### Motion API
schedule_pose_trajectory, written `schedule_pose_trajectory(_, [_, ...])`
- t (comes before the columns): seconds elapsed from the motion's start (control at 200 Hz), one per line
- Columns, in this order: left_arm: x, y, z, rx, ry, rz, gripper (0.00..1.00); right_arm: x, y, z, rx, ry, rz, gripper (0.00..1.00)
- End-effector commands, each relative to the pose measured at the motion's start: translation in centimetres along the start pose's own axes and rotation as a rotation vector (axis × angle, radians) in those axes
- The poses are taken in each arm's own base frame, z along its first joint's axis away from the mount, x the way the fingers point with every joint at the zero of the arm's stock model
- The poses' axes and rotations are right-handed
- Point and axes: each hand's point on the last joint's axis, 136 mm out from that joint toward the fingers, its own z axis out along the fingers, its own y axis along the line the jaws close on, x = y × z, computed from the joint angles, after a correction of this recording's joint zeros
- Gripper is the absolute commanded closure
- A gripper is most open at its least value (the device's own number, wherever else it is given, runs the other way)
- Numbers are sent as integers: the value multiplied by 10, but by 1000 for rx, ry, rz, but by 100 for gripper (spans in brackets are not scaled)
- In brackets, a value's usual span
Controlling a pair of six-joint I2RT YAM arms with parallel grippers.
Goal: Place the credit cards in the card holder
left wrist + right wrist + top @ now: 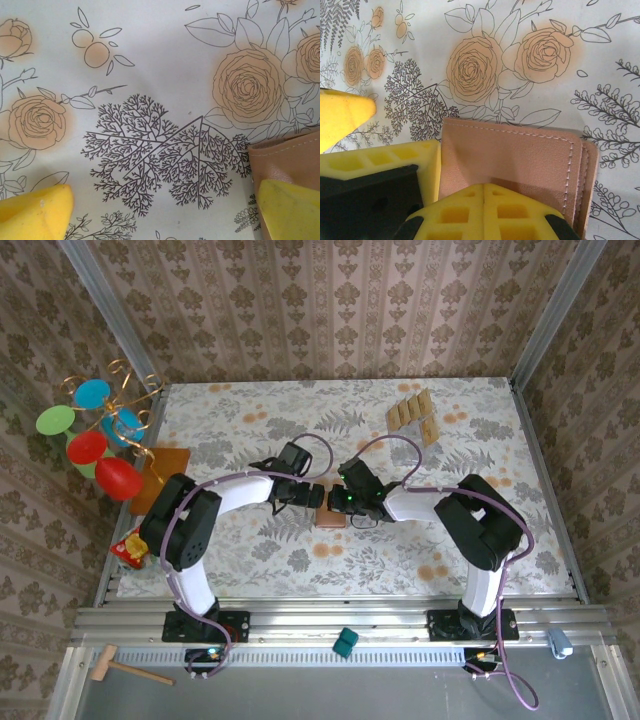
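Note:
The card holder (331, 516) lies closed on the flowered cloth at the table's middle, a salmon-brown leather square with white stitching (520, 155). My right gripper (484, 187) is shut, its yellow fingertips together and resting on top of the card holder. My left gripper (165, 192) stands open wide just left of it; one yellow finger (290, 210) sits at the holder's left edge (290, 155), the other (35, 212) over bare cloth. In the top view the two grippers, left (308, 493) and right (336, 502), meet over the holder. The credit cards (413, 415), tan, lie fanned at the back right.
A wire tree with coloured discs (95, 435) stands at the left edge on an orange-brown mat (165, 472). A red packet (128, 548) lies near the left arm. On the front rail are a teal block (346, 642) and a wooden mallet (125, 668).

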Motion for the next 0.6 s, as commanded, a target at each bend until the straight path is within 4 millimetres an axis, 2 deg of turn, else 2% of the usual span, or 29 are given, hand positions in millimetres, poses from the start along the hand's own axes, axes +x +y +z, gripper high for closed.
schedule_pose_trajectory(0.0, [16,-8,15,27,54,39,4,97,-73,5,255,335,-13,100])
schedule_pose_trajectory(0.17, [25,-8,20,15,67,41,4,65,-35,-1,167,285,-69,100])
schedule_pose_trajectory(0.325, [31,-6,22,6,78,29,4,39,-9,-12,106,233,-103,100])
schedule_pose_trajectory(0.445, [33,-5,24,0,81,28,4,26,7,-21,66,203,-128,100])
schedule_pose_trajectory(0.595, [35,-5,25,-3,86,29,4,14,13,-30,51,166,-133,100])
